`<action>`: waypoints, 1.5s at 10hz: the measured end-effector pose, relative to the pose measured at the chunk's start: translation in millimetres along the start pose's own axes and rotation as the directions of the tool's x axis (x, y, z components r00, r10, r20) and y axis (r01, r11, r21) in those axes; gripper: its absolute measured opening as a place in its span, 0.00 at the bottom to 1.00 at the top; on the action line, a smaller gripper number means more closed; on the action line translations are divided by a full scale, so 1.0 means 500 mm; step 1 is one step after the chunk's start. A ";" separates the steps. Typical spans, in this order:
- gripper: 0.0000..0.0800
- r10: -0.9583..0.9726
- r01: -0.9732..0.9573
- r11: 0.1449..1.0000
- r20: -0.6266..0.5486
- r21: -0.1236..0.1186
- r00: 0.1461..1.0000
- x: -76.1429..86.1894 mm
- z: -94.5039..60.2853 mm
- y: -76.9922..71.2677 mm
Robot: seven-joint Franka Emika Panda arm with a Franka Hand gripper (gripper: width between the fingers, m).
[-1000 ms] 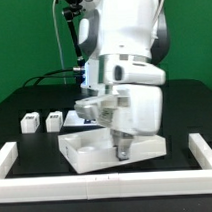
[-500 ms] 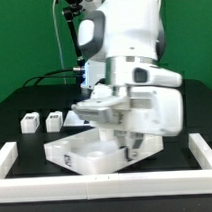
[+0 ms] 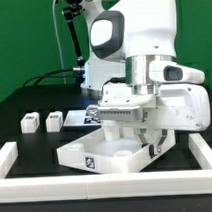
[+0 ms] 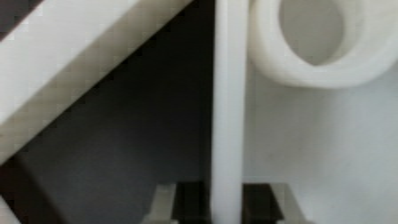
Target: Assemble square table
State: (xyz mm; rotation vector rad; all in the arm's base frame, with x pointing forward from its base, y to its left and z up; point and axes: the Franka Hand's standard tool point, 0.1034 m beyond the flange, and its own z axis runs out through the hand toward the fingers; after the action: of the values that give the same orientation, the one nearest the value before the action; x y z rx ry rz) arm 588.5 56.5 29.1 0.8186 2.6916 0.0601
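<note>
In the wrist view we see the gripper closed on a thin upright wall of the table top. Its two dark fingers press against either side of that white wall, and no gap shows. Beside the wall a round socket is set into the table top.

In the exterior view the table top is down at the black table, turned at an angle inside the white rail. We cannot tell whether it rests flat or is slightly raised. A black-and-white tag faces us on its near side. The arm reaches down over the end of the table top toward the exterior view's right. Two small white legs stand side by side toward the exterior view's left, apart from the table top. The marker board lies just beside them.
</note>
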 end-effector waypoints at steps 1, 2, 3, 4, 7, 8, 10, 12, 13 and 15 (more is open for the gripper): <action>0.09 -0.122 0.122 0.993 -0.004 0.011 0.993 0.006 0.002 -0.002; 0.09 -0.310 0.311 0.950 -0.039 0.032 0.950 0.022 0.007 0.001; 0.09 -0.383 0.383 0.924 -0.041 0.005 0.923 0.024 0.001 0.028; 0.08 -0.449 0.449 0.894 -0.049 -0.012 0.892 0.030 0.000 0.032; 0.08 -0.554 0.554 0.832 -0.042 -0.008 0.831 0.026 0.002 0.020; 0.08 -0.540 0.541 0.841 -0.042 -0.008 0.840 0.025 0.002 0.020; 0.08 -0.556 0.556 0.831 -0.043 -0.014 0.830 0.032 0.002 0.034; 0.08 -0.568 0.569 0.823 -0.067 -0.007 0.820 0.056 0.001 0.077; 0.08 -0.578 0.579 0.815 -0.079 -0.003 0.812 0.067 0.001 0.094; 0.08 -0.588 0.592 0.806 -0.096 0.009 0.803 0.075 0.000 0.107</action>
State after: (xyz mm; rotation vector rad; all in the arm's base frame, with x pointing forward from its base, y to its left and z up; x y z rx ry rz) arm 587.8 121.5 25.3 -0.0549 2.9108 -0.1057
